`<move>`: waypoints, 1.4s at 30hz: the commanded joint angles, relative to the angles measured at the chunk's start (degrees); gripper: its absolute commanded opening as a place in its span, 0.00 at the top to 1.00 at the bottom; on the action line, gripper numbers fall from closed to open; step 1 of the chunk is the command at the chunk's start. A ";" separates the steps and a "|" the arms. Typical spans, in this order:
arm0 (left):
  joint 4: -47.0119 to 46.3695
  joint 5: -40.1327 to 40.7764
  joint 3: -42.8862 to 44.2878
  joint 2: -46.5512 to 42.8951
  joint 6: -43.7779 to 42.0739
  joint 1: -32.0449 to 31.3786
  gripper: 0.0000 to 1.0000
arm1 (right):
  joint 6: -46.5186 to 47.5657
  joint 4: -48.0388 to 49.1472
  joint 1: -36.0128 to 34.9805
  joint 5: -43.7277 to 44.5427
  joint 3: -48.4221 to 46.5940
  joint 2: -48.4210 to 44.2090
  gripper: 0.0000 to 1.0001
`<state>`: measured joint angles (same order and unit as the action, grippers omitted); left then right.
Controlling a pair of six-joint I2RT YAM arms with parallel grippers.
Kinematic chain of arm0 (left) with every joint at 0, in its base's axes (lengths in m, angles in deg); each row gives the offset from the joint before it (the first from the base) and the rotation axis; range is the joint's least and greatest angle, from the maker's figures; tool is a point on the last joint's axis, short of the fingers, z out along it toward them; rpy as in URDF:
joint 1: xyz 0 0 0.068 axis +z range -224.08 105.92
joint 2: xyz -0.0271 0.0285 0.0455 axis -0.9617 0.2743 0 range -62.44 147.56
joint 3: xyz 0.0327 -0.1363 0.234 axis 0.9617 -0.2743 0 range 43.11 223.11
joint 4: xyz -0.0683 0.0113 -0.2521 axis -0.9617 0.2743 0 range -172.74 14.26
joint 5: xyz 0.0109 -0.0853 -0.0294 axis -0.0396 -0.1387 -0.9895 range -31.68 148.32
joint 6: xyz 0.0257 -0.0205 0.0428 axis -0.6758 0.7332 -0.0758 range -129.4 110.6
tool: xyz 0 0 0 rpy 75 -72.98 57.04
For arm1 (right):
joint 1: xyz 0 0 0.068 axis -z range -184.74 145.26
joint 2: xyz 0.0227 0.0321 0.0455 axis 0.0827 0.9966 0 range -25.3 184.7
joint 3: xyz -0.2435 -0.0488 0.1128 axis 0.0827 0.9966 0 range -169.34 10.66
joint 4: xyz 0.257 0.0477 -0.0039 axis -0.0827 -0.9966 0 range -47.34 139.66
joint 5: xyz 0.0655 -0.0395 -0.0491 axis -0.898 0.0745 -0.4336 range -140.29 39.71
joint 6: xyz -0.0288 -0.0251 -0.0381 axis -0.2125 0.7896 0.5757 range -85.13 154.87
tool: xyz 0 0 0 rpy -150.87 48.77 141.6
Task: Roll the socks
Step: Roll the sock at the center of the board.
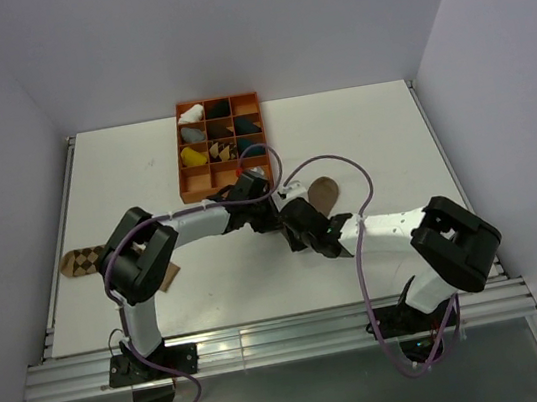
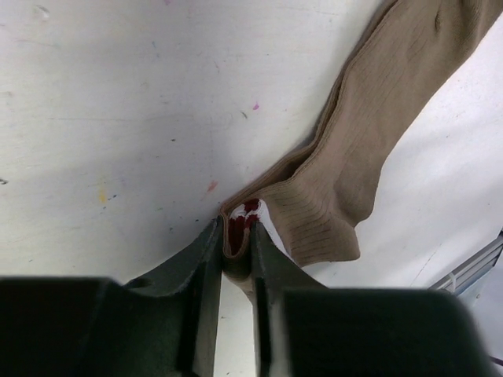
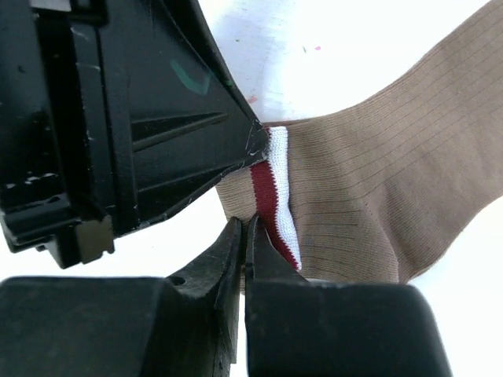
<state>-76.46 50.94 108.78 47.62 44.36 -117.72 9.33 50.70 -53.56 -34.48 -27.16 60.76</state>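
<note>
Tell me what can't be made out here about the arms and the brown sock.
Top view: the cuff of the tan sock hides beneath both wrists; the left arm covers part of the argyle sock; bundles in the tray are too small to identify.
Left wrist view: its toe is cut off at upper right.
Right wrist view: the left end effector blocks the cuff's far side; whether the shut right end effector pinches fabric is unclear.

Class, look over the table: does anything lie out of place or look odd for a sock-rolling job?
Yes. The argyle sock lies alone at the left edge of the table, far from the tan sock that the left gripper pinches by its cuff. A pair to be rolled would lie together.
</note>
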 commanded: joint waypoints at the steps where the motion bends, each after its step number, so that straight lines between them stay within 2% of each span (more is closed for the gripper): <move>1: 3.39 0.70 -2.56 -1.69 -0.76 0.48 0.74 | -0.04 -2.89 1.52 -6.56 2.31 0.69 1.00; 3: 3.21 1.40 -3.00 -2.57 -0.85 0.83 0.68 | 0.23 -1.22 2.84 -10.43 3.45 -0.98 1.00; 4: 3.38 1.84 -3.44 -2.83 -1.02 0.92 0.61 | 0.14 0.61 4.50 -14.98 3.81 -1.42 1.00; 6: 3.47 2.98 -4.14 -4.23 -1.20 2.15 0.51 | -0.12 3.26 6.27 -18.96 4.25 -2.12 1.00; 7: 3.38 3.07 -5.28 -4.94 -1.20 2.68 0.41 | -0.65 5.10 7.58 -21.07 4.16 -2.13 1.00; 10: 2.59 4.55 -8.17 -8.62 -0.32 5.31 0.23 | -2.92 7.65 8.21 -26.70 3.29 -0.90 1.00; 11: 2.42 5.26 -8.97 -10.98 -0.15 6.45 0.21 | -3.89 9.84 8.47 -29.76 3.11 -0.29 1.00; 13: 1.63 7.10 -11.25 -13.37 0.64 7.25 0.20 | -7.22 13.01 9.00 -33.29 3.28 1.73 1.00; 16: 0.05 7.11 -13.98 -17.24 1.35 7.69 0.21 | -12.84 23.00 11.11 -40.40 5.56 3.85 1.00; 22: -4.26 5.45 -18.46 -19.36 3.28 7.34 0.25 | -19.27 31.55 17.26 -49.10 8.20 8.59 1.00; 29: -5.76 5.71 -19.18 -18.05 4.43 2.25 0.28 | -22.18 34.47 22.01 -55.63 7.68 15.01 1.00; 42: -8.83 7.11 -17.24 -13.56 6.53 1.36 0.32 | -22.63 36.41 25.96 -58.26 8.56 19.67 1.00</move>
<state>-83.43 56.89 90.18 32.60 49.41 -116.17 -14.69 88.51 -28.69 -94.78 -19.64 78.49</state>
